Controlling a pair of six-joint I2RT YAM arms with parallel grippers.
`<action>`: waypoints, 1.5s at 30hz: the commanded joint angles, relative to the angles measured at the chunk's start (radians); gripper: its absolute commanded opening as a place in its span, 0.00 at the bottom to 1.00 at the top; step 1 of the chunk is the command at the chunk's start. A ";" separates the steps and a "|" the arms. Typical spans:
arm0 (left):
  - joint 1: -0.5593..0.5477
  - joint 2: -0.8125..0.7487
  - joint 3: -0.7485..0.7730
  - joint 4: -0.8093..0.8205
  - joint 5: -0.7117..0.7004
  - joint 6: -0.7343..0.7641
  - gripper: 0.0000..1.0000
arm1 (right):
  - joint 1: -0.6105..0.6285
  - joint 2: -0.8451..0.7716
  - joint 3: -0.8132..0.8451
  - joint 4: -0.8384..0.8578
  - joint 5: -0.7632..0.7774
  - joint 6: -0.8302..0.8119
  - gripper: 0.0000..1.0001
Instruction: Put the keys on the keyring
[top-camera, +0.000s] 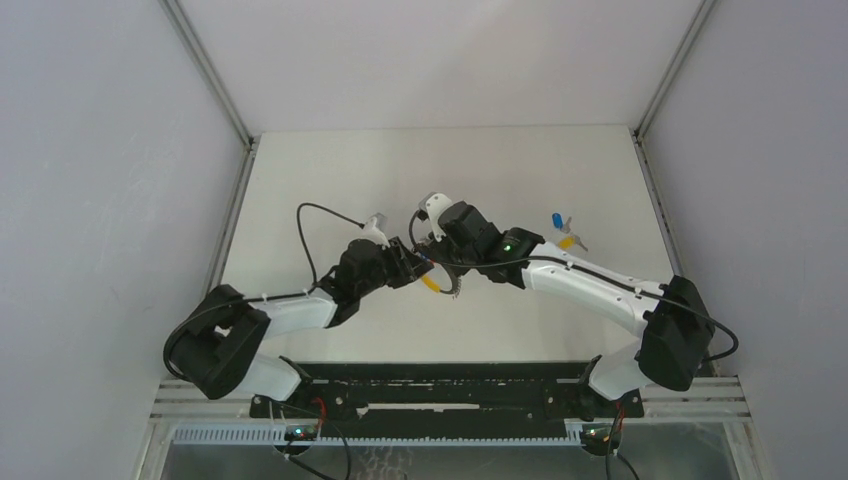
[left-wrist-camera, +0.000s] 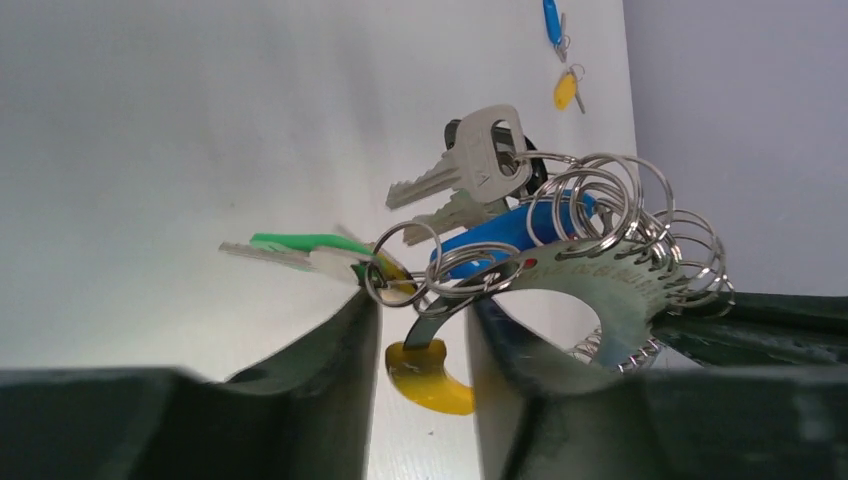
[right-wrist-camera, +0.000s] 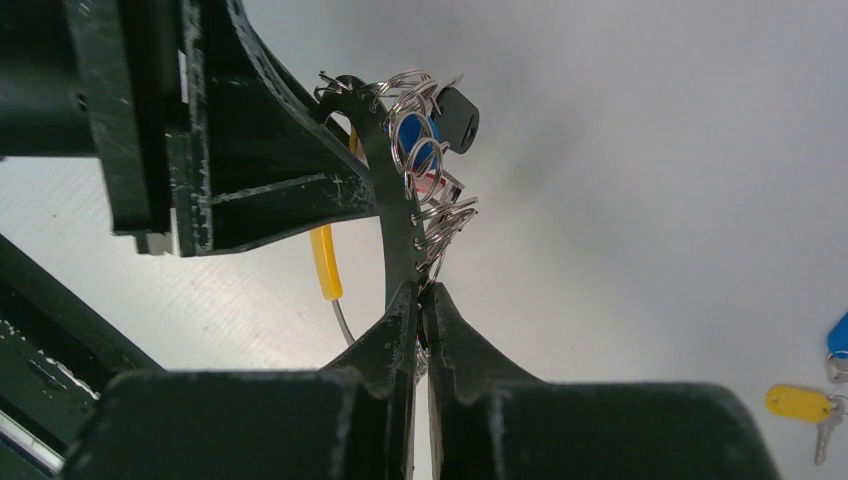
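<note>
The keyring (left-wrist-camera: 600, 275) is a curved flat metal band with a yellow tip (left-wrist-camera: 430, 375), strung with several wire rings and green, blue and bare silver keys. It hangs above the table centre (top-camera: 432, 272). My right gripper (right-wrist-camera: 422, 290) is shut on the band's lower part (right-wrist-camera: 400, 230). My left gripper (left-wrist-camera: 425, 300) is half-closed around the band's yellow-tipped end and a small ring, with a gap still showing between its fingers (left-wrist-camera: 350, 340). The two loose keys lie at the far right: blue (top-camera: 556, 219), (left-wrist-camera: 551, 18), (right-wrist-camera: 838, 335) and yellow (top-camera: 566, 241), (left-wrist-camera: 565, 90), (right-wrist-camera: 797, 402).
The white table (top-camera: 330, 170) is boxed in by grey walls with metal rails along its left (top-camera: 235, 215) and right (top-camera: 655, 190) edges. Both arms meet over the middle, and a black cable (top-camera: 310, 235) loops above the left arm.
</note>
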 joint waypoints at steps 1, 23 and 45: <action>-0.017 0.024 0.049 0.089 -0.025 -0.030 0.33 | 0.034 -0.036 -0.001 0.089 0.061 0.035 0.00; 0.092 0.089 -0.110 0.808 0.210 0.058 0.00 | -0.122 -0.434 -0.196 0.162 -0.399 0.035 0.60; 0.091 0.021 -0.102 0.780 0.319 0.134 0.00 | -0.317 -0.380 -0.299 0.490 -0.894 0.153 0.60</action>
